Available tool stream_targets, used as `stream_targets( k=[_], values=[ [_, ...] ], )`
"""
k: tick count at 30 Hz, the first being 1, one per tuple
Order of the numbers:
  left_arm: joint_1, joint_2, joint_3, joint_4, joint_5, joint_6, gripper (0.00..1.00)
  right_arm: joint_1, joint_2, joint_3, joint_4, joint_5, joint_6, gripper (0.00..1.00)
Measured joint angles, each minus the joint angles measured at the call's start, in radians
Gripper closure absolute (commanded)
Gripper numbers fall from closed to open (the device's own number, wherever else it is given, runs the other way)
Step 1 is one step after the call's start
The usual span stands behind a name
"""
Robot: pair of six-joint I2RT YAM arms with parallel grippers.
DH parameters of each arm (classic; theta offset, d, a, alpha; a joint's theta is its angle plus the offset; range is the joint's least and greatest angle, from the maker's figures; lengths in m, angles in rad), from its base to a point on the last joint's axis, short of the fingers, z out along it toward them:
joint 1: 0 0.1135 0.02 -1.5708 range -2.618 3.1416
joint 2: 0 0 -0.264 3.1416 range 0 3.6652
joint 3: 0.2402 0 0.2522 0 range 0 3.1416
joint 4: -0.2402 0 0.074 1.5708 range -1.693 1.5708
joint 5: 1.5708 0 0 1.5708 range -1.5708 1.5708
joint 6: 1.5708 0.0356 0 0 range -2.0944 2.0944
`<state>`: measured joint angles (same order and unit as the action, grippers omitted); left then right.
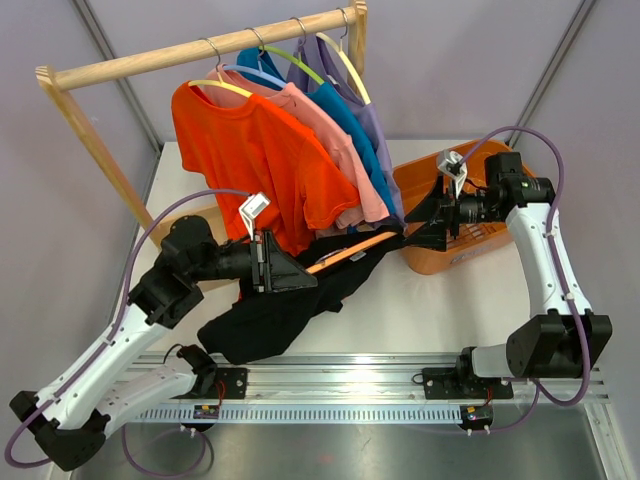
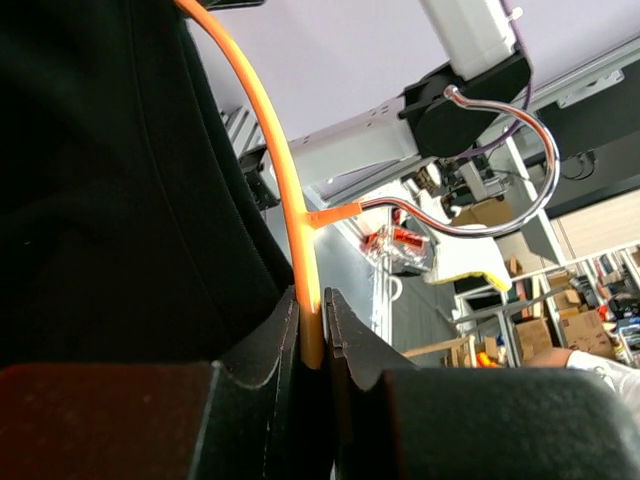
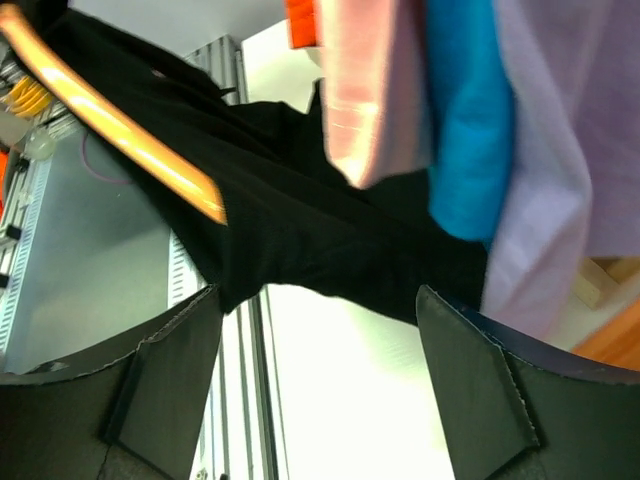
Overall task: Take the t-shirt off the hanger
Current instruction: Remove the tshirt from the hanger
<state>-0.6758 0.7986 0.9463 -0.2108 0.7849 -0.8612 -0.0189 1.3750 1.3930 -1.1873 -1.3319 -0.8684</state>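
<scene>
We see a bare patch of white table (image 1: 430, 310) open at the near right, beside the heaped black t-shirt (image 1: 260, 320). Farther back, the row of hanging shirts (image 1: 325, 140) droops low over the orange hanger (image 1: 350, 252), and the orange basket (image 1: 412, 180) blocks the right side. The right gripper (image 1: 410, 232) sits hemmed between basket and shirts, with black cloth stretched across ahead of its wide-apart jaws.
</scene>
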Motion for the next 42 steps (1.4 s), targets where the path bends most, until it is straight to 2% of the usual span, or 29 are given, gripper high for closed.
stream_targets(
  k=[6,14,21,27,35,36,40,42],
  values=[
    [0.001,0.036,0.003,-0.050,0.013,0.042,1.00,0.080,0.000,0.029,-0.075,-0.011,-0.072,0.11],
    [0.001,0.054,0.003,-0.058,0.049,0.050,1.00,0.192,0.000,0.049,-0.042,-0.012,-0.072,0.10],
    [0.001,0.067,0.003,-0.045,0.102,0.048,1.00,0.291,0.012,0.139,-0.074,0.011,-0.197,0.15],
    [0.001,0.082,0.003,-0.041,0.110,0.048,1.00,0.381,0.061,0.198,-0.132,0.032,-0.373,0.31],
    [0.007,0.092,0.003,-0.021,0.109,0.039,1.00,0.461,0.081,0.200,-0.168,0.074,-0.468,0.65],
    [0.008,0.095,0.003,-0.018,0.109,0.037,1.00,0.466,0.081,0.200,-0.172,0.078,-0.471,0.73],
    [0.017,0.102,0.003,-0.009,0.113,0.024,1.00,0.480,0.081,0.201,-0.201,0.092,-0.499,0.89],
    [0.022,0.103,0.003,-0.003,0.125,0.016,1.00,0.484,0.080,0.205,-0.218,0.091,-0.518,0.94]
  ],
)
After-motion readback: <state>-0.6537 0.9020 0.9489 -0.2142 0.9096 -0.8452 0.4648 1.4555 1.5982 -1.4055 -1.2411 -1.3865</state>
